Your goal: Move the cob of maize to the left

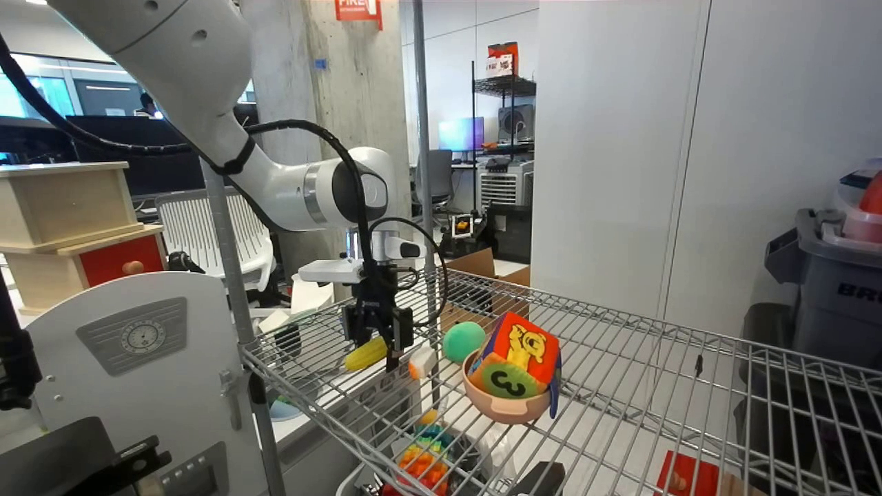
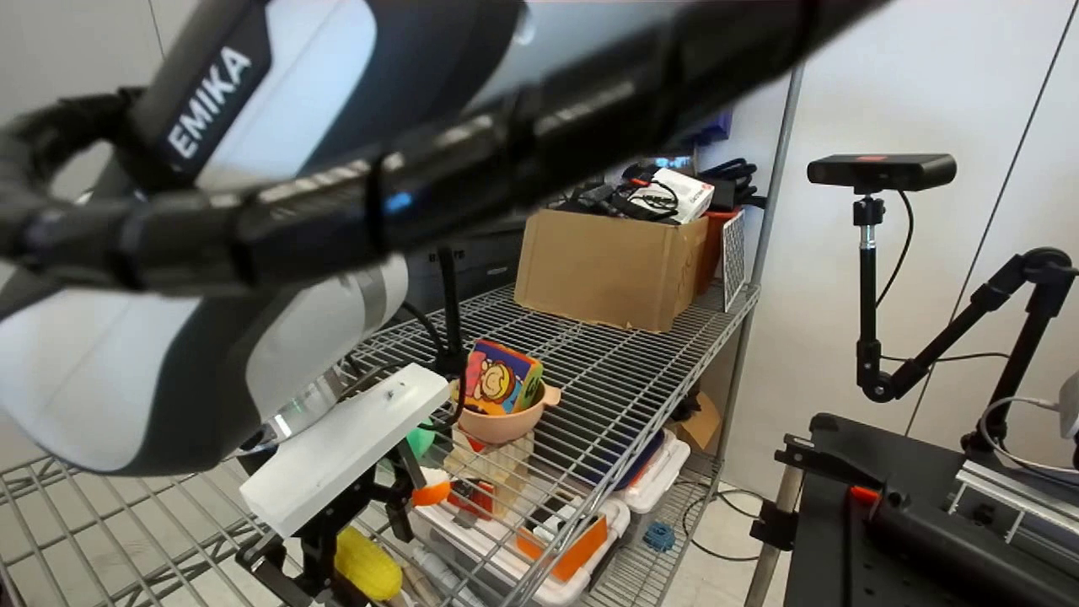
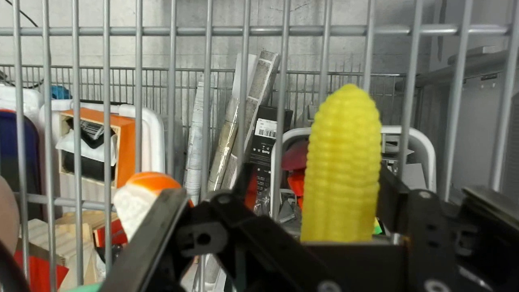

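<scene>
Two fingers (image 3: 393,184) of the claw (image 3: 318,180) gape wide, the cob of maize (image 3: 342,166) between, contact unclear.

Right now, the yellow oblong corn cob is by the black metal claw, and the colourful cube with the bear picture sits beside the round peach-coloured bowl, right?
Not quite: the colourful cube sits in the peach-coloured bowl, not beside it, as both exterior views show. The yellow corn cob is indeed by the black claw.

Arm (image 2: 278,101) reads EMIKA, red sign (image 1: 358,8) FIRE, cube (image 1: 518,353) 3.
</scene>
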### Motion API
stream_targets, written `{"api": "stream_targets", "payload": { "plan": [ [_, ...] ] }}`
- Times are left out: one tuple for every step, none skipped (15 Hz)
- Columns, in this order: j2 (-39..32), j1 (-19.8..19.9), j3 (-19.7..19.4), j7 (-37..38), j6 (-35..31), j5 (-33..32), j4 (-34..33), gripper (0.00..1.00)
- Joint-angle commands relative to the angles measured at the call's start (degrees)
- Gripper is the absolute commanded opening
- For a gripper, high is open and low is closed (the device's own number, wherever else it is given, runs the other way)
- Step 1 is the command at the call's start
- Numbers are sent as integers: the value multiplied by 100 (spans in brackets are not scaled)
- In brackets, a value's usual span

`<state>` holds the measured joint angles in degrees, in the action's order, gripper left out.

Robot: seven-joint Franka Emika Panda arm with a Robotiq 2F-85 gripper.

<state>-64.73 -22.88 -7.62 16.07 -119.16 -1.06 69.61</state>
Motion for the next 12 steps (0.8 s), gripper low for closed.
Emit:
{"api": "stream_targets", "payload": {
  "plan": [
    [814, -148, -121, -3, -793, -162, 1334, 93],
    [941, -5, 83, 116, -1012, -418, 1548, 93],
    [1091, -17, 88, 118, -1219, -474, 1803, 93],
    [1220, -29, 91, 157, -1463, -549, 2052, 93],
    [1342, -35, 88, 184, -1690, -617, 2284, 93],
    [1467, -32, 96, 186, -1922, -673, 2520, 93],
    [1616, -40, 87, 204, -2093, -747, 2773, 93],
    [1792, -44, 69, 228, -2221, -824, 3022, 93],
    [1975, -39, 73, 240, -2412, -860, 3297, 93],
    [2137, -58, 52, 278, -2572, -914, 3542, 93],
    [2306, -44, 29, 287, -2668, -999, 3781, 93],
    [2461, -28, 13, 295, -2770, -1069, 4005, 93]
  ]
}}
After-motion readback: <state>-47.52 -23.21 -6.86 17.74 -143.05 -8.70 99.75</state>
